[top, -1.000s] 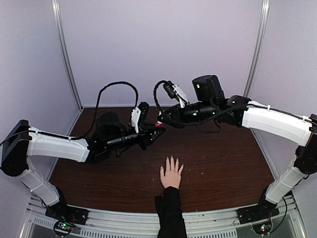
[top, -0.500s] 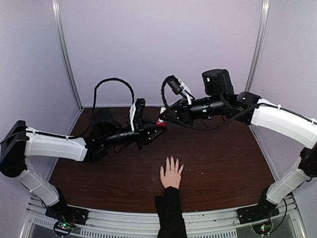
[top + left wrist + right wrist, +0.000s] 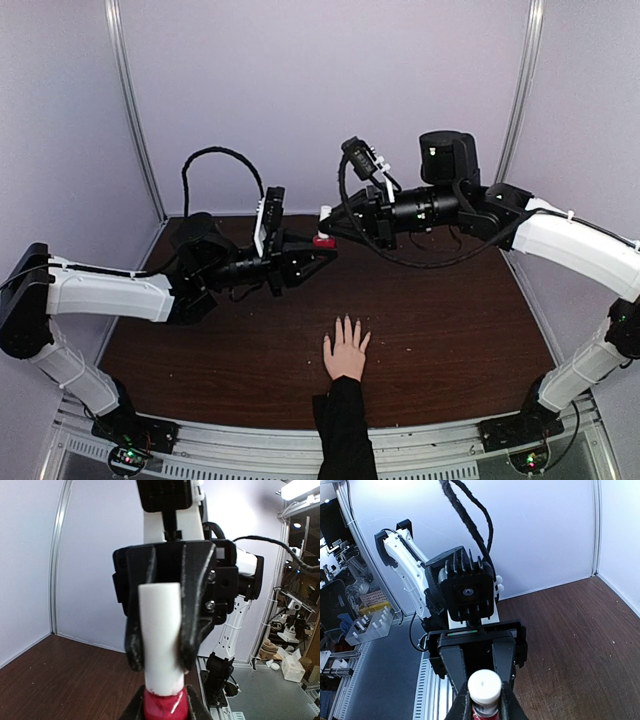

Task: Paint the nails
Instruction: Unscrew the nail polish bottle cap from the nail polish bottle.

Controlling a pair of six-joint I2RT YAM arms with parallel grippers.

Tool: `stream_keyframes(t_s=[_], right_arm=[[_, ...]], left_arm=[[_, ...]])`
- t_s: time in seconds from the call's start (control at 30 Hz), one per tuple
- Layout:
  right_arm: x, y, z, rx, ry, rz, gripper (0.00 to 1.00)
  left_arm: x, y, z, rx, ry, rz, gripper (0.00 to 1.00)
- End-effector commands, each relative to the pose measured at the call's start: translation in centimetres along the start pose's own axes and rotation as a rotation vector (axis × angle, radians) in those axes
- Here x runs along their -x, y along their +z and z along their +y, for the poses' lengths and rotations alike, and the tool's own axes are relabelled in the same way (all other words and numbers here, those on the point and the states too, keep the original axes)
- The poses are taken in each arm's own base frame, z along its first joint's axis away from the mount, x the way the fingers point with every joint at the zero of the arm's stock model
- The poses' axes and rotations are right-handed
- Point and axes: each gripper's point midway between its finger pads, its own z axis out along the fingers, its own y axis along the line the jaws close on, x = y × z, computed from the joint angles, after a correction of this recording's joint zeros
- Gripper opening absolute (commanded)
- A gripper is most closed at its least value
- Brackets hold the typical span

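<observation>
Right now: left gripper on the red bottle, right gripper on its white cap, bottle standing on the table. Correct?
Not standing on the table. The red bottle is held in the air between the left gripper and the right gripper, which grips its white cap. The left wrist view shows the table well below it.

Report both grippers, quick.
Left gripper: shut on the bottle.
Right gripper: shut on the cap.
</observation>
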Motion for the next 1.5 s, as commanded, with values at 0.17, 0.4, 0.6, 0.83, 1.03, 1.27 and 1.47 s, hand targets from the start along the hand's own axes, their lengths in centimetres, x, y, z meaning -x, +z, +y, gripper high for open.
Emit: stream_keyframes(t_s=[0.17,0.4,0.6,0.83,1.03,1.27,1.47], right_arm=[[0.9,-1.3,0.3,-0.068,-0.015,0.013,0.0],[0.5,-1.5,-0.5,-0.121,-0.01,0.04,0.0],[0.5,-1.6,-0.9,-0.141,-0.008,0.038,0.0],[0.2,-1.4,-1.2,-0.151,0.003,0.042,0.0],[0.0,-1.3,-1.3,-0.149,0.006,0.046,0.0],[0.0,-1.2,-1.3,-0.146,0.008,0.047,0.0],[-0.2,-1.1,-1.9,-0.174,0.032,0.045,0.13]], left_arm=[[0.0,-0.3,0.2,0.088,0.071,0.058,0.42],[-0.5,-0.6,1.4,0.162,0.059,0.092,0.38],[-0.6,-0.6,2.0,0.189,0.064,0.1,0.29],[-0.3,-0.1,1.9,0.17,0.057,0.089,0.28],[-0.3,0.2,2.3,0.182,0.045,0.087,0.29],[-0.6,0.5,2.5,0.177,0.034,0.091,0.14],[-0.3,0.2,2.4,0.182,0.043,0.078,0.0]])
